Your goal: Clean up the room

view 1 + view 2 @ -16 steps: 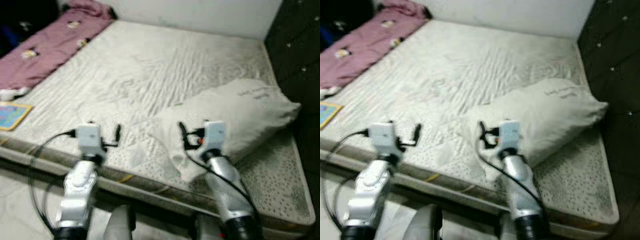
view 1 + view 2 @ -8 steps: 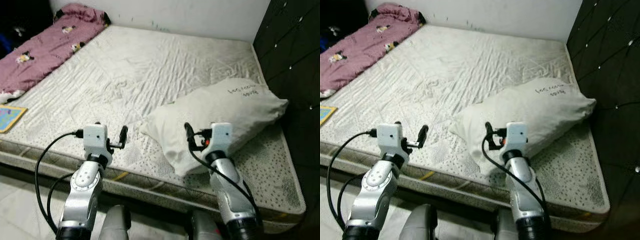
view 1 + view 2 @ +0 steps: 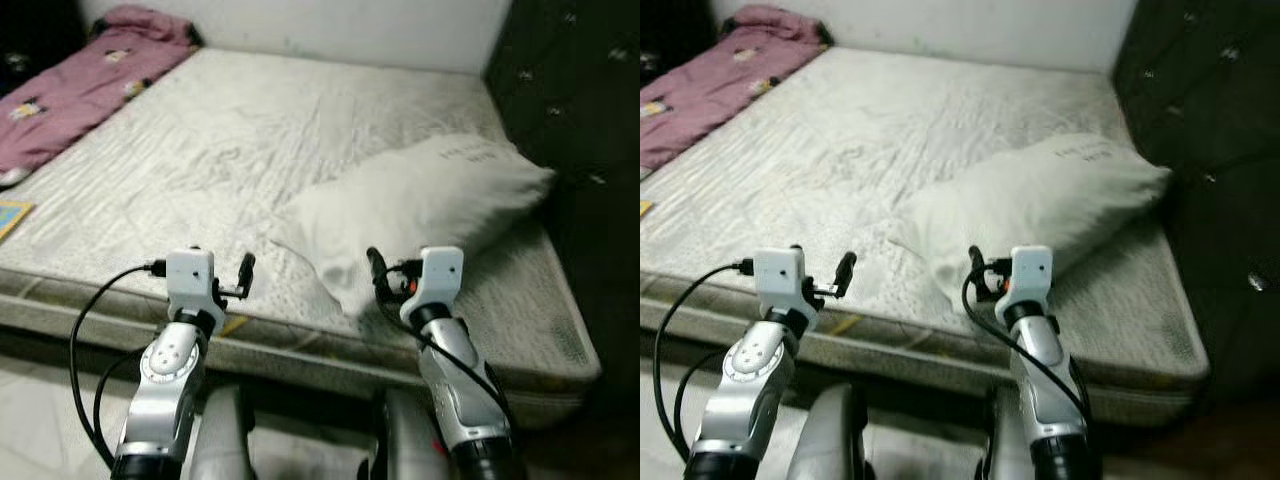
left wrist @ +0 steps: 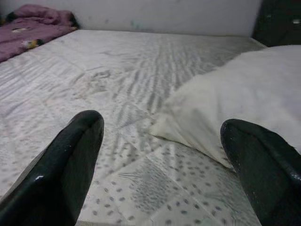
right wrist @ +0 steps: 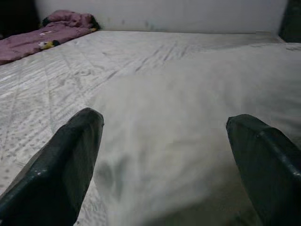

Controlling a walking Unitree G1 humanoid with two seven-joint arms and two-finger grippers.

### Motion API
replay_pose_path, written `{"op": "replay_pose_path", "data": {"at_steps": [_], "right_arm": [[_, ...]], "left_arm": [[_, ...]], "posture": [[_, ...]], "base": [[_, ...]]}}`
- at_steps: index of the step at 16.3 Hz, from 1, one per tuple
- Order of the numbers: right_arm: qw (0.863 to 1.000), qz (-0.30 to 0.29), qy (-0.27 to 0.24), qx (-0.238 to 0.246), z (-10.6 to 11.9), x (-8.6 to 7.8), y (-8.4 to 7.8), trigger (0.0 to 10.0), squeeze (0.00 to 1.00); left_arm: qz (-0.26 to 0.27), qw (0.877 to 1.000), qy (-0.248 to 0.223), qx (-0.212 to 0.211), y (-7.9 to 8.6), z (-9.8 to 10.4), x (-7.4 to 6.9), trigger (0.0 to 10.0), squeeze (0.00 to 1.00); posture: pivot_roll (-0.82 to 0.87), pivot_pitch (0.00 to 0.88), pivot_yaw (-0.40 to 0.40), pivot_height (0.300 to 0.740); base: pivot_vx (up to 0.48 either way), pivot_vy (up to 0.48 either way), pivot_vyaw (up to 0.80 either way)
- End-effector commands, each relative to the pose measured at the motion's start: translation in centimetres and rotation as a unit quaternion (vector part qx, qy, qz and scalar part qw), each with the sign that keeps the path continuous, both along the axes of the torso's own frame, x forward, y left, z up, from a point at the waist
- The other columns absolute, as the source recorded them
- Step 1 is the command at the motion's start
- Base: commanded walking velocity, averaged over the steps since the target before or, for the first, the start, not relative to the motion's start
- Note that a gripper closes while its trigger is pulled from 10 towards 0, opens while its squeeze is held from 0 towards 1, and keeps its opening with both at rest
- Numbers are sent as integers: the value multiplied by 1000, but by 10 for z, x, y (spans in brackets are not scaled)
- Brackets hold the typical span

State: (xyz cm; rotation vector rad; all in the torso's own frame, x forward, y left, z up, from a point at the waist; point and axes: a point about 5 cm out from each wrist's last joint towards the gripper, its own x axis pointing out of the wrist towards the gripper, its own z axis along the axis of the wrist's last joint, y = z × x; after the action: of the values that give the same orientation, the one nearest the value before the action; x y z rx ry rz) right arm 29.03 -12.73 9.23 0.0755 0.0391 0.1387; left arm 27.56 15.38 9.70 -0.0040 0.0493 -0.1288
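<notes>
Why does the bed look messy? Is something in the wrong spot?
The pillow lies crooked near the mattress's front right corner, one corner close to the edge, not squared against the dark headboard. A purple blanket is bunched along the far left side. Both grippers, left and right, hover open before the bed.

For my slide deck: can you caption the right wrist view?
Open right gripper facing a white pillow on a bare mattress, pink blanket at the far corner.

Both arms raised forward, level; left gripper [image 4: 162,155] and right gripper [image 5: 164,155] jaws spread wide.
</notes>
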Motion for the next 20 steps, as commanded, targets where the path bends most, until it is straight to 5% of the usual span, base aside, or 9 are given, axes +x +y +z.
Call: {"op": "replay_pose_path", "data": {"at_steps": [1,8,20], "right_arm": [[1000,-5,1,-3,1,1,-4,10000,0],[1000,-7,6,-7,0,3,-6,10000,0],[1000,8,10,-11,0,0,-2,10000,0]], "left_arm": [[-4,1000,0,-2,-2,1,2,10000,0],[-3,1000,-2,-8,-4,1,3,10000,0],[6,1000,-1,-10,-2,2,0,10000,0]], "posture": [[33,27,-8,571],[31,18,-15,571],[33,47,-17,571]], "base": [[0,0,0],[0,0,-465],[0,0,0]]}}
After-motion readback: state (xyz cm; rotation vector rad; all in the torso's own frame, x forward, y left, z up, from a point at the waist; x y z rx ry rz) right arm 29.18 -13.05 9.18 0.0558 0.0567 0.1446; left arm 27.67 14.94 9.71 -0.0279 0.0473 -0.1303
